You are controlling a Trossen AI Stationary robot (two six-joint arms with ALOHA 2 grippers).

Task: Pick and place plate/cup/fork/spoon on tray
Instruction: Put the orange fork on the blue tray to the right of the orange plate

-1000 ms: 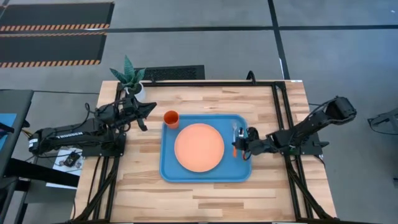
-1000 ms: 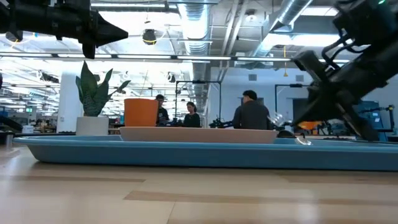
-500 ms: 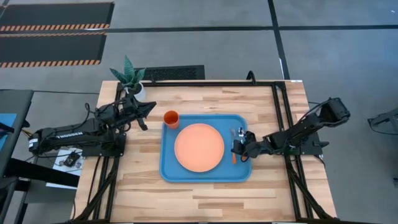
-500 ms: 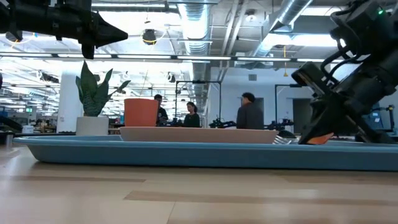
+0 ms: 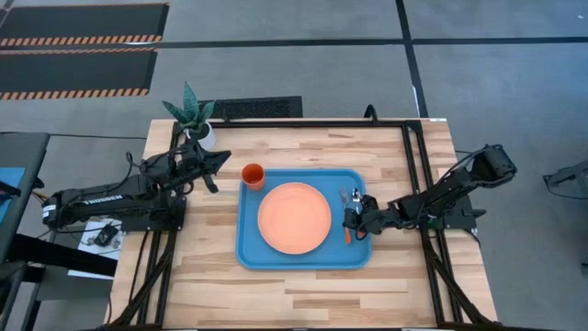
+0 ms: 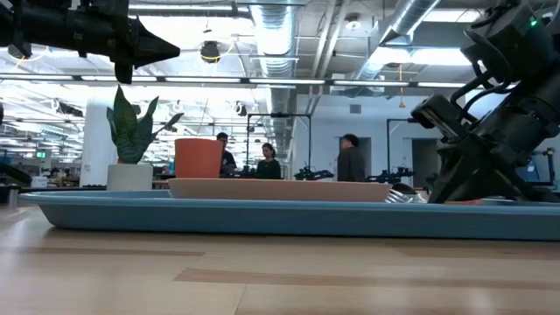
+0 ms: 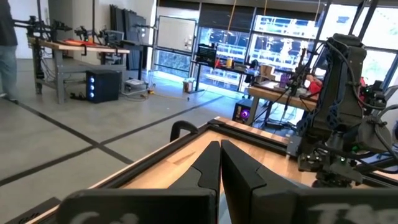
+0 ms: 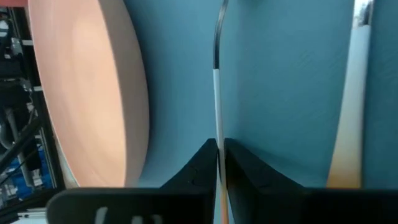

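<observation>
The light-blue tray [image 5: 250, 241] lies mid-table. The salmon plate [image 5: 294, 218] rests flat on it, and the orange cup [image 5: 254, 176] stands upright in its far left corner. My right gripper [image 5: 352, 221] is low over the tray's right strip, just opening around a thin orange-handled utensil [image 8: 217, 74]; fork or spoon, I cannot tell. A second orange-handled utensil [image 8: 352, 93] lies flat on the tray floor beside it. My left gripper [image 5: 223, 158] is shut and empty, in the air left of the cup. My right gripper has the utensil's thin handle [image 8: 217, 124] between its two fingers, which slant down from the table's right side. The handle runs out from between the fingertips toward the far edge, to its metal neck [image 8: 216, 37]. It lies about level, low on the tray; the rim hides whether it touches.
A white pot with a green spiky plant [image 5: 193, 115] stands at the table's far left corner, behind my left gripper. Bare wood shows in front of the tray [image 5: 303, 294]. People stand in the room beyond the table [image 6: 350, 162].
My right gripper has gone down onto the tray's right strip and a little toward the plate, and is starting to open around the utensil. The orange handle, held raised and tilted before, now lies about level at the tray's rim height.
</observation>
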